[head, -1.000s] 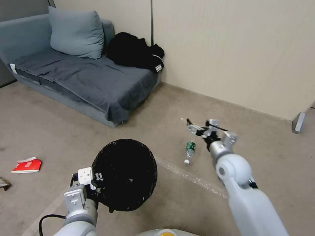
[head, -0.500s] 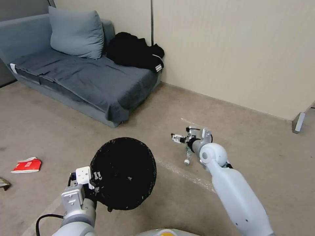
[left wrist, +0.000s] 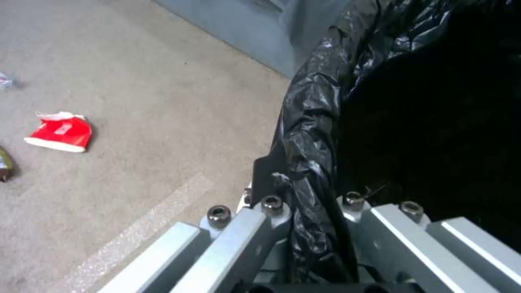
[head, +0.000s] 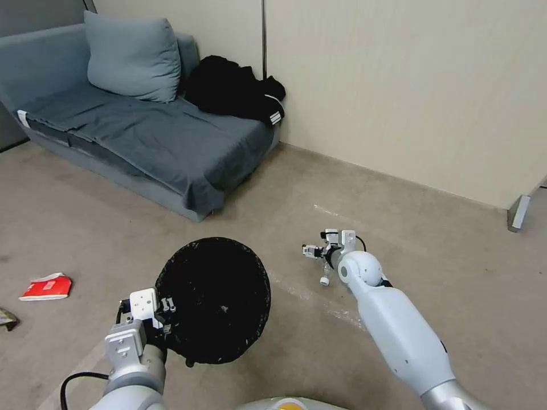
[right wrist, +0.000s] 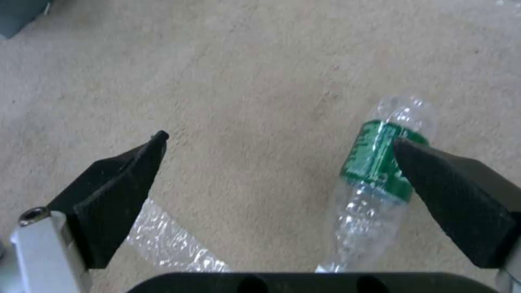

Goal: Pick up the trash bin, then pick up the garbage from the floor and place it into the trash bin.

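Black-lined trash bin (head: pixel 213 300) is held clamped at its rim by the left gripper (left wrist: pixel 312 211), while the right gripper (right wrist: pixel 282 162), jaws wide open, is poised low over the green-labelled plastic bottle (right wrist: pixel 380 171) on the floor (head: pixel 444 239); recentring is judged necessary before closing.

Floor (head: pixel 85 228): beige carpet. Lying on it: clear plastic bottle (right wrist: pixel 374 175), green label; flattened red-and-white carton (head: pixel 47 286); grey sofa (head: pixel 142 136).

No lettering on the bottle's green label (right wrist: pixel 380 158) is legible.
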Tool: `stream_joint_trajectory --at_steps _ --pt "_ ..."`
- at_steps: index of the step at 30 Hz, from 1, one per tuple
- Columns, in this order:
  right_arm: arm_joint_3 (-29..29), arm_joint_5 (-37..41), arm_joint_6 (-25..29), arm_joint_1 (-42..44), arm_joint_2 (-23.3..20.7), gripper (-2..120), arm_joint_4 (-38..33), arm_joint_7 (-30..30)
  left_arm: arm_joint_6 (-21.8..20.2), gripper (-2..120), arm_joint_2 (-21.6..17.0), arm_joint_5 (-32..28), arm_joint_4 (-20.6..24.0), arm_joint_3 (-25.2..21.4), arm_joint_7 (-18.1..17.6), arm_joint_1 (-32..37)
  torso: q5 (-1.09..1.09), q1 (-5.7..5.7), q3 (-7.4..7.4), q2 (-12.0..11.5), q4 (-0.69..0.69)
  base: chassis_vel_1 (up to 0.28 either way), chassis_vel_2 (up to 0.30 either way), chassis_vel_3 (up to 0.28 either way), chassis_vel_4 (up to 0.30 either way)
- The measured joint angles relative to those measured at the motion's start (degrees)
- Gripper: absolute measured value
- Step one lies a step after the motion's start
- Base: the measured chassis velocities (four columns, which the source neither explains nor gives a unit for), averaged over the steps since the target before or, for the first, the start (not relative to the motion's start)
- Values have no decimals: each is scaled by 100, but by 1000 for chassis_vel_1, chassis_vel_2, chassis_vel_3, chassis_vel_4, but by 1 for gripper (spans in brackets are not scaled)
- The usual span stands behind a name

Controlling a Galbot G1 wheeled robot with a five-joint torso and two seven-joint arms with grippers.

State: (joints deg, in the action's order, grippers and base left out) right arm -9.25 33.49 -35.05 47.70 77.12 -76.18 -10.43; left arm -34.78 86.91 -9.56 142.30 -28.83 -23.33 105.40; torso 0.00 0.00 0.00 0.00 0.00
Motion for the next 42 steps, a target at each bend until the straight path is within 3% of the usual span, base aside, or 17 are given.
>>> stream_joint_trajectory --at_steps 7,19,28,42 --pt "-24 -177 135 -94 32 100 268 2 13 1 4 20 -9 13 -3 0 0 0 0 0 0 0 0 0 0" --pt "-168 -638 538 -565 190 100 1501 213 16 1 -3 20 -26 -1 -10 10 0 0 0 0 0 0 0 0 0" --pt "-207 -760 654 -790 334 100 1987 259 53 1 6 96 -69 22 -13 9 0 0 0 0 0 0 0 0 0" --pt "-485 -1538 1174 -945 594 100 2982 453 112 1 15 124 -69 25 -18 45 0 0 0 0 0 0 0 0 0"
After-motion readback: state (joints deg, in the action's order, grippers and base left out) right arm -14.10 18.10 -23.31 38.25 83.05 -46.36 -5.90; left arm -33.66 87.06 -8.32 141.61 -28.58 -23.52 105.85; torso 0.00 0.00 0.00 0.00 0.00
